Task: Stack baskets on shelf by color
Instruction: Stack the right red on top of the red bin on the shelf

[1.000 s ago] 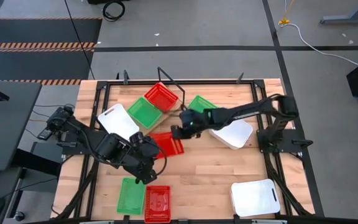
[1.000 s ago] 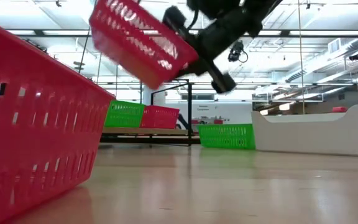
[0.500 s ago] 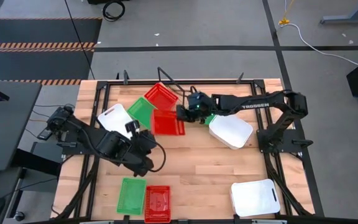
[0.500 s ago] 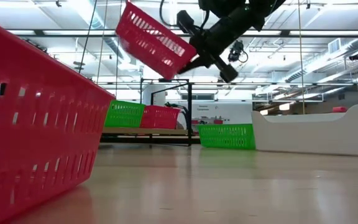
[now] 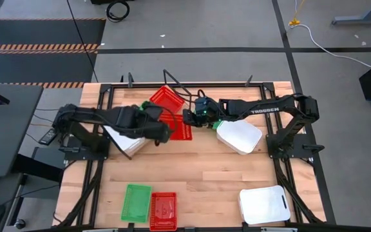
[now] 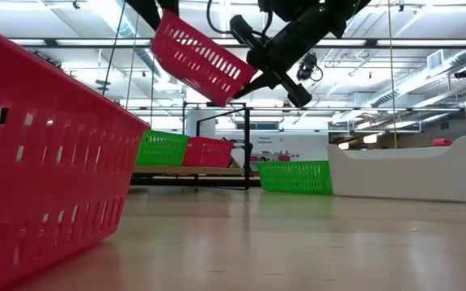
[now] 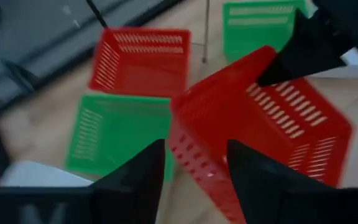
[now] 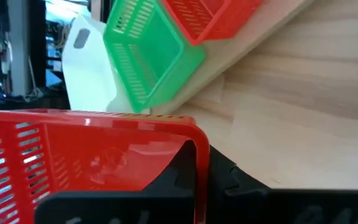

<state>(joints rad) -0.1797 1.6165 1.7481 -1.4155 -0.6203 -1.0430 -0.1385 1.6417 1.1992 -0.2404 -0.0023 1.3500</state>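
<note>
From above, the right gripper [image 5: 187, 117] holds a red mesh plastic basket [image 5: 176, 126] by its edge, up in the air near the back of the big wooden table [image 5: 205, 174]. The left gripper [image 5: 163, 132] is right beside the same basket. Behind them, on the long light-wood shelf [image 5: 189, 96], sit another red mesh basket [image 5: 167, 99] and a green mesh basket [image 5: 148, 117]. A white plastic basket with round corners [image 5: 239, 136] lies under the right arm, and a second white one [image 5: 263, 204] sits near the front corner. From table height, the held basket hangs tilted, high above the shelf, with a dark arm on each side. The left wrist view shows this arm's two dark fingers [image 7: 142, 171] spread apart, just in front of the red basket's wall, gripping nothing. The right wrist view shows its fingers pinched tight on the red rim. The step looks like bringing this red basket to the shelf. Next, it should go down straight into the red basket there, level, so it nests and does not bump the green one.
</note>
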